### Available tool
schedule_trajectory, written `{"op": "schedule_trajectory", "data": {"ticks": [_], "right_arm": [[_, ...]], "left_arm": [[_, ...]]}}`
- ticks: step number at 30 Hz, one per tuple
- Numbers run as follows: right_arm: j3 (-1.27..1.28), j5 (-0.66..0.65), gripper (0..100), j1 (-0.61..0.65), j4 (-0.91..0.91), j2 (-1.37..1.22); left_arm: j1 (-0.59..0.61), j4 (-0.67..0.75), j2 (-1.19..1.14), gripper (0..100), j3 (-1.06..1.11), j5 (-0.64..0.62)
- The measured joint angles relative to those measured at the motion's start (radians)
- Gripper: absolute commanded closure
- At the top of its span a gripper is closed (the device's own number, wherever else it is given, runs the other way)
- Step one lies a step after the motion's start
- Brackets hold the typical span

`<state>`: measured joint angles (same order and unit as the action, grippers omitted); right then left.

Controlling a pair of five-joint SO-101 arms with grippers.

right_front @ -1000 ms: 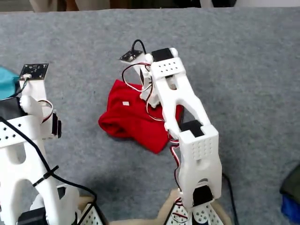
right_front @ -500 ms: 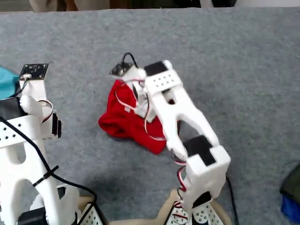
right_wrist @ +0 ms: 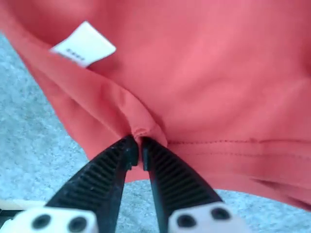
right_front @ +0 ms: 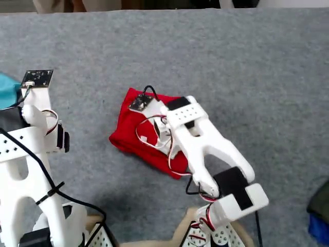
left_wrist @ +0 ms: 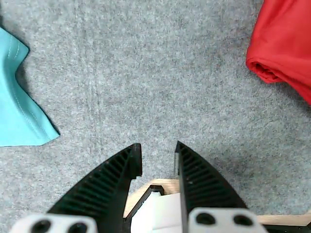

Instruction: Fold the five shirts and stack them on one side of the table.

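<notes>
Grey felt-covered table (right_front: 257,77) carries everything. Two white arms stand at its near edge: left arm (right_front: 25,149) by the near-left corner, right arm (right_front: 205,149) nr the middle of the near edge, bent low and forward over the cloth.

Red shirt (right_front: 131,131) lies roughly at table ctr, a bit toward the left side, bunched into a rough folded block w/ a rolled edge facing the left arm. Right arm's front end sits on top of it.

Teal shirt (right_front: 6,90) is at the left edge, partly cut off by the frame, well apart from the red one; in the left wrist view its corner (left_wrist: 14,97) lies flat on the felt. A dark blue cloth pile (right_front: 320,213) sits at the right edge nr the near-right corner.

Right gripper (right_wrist: 138,145): black ribbed jaws pressed nearly together, pinching a small ridge of red fabric btwn the tips, close to a seam.

Left gripper (left_wrist: 158,158): jaws a little apart, narrow gap, nothing btwn them, hanging over bare felt btwn the teal and red shirts.

Small white label (right_wrist: 83,43) shows on the red cloth, just beyond the pinch.
</notes>
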<state>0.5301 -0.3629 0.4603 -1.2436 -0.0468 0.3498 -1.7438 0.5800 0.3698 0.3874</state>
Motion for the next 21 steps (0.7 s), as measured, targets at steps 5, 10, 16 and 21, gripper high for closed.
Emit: {"op": "schedule_trajectory", "data": {"ticks": [5,10,16,21], "right_arm": [[0.064,0.0,97.5,0.0,0.0,0.049],[0.106,-0.006,80.0,0.0,0.0,0.103],[0.112,-0.034,77.5,0.002,-0.06,0.224],[0.112,-0.043,77.5,0.002,-0.155,0.405]], "left_arm": [[0.0,0.0,0.0,86,0.0,0.0],[0.0,0.0,0.0,86,0.0,0.0],[0.0,0.0,0.0,86,0.0,0.0],[0.0,0.0,0.0,86,0.0,0.0]]}}
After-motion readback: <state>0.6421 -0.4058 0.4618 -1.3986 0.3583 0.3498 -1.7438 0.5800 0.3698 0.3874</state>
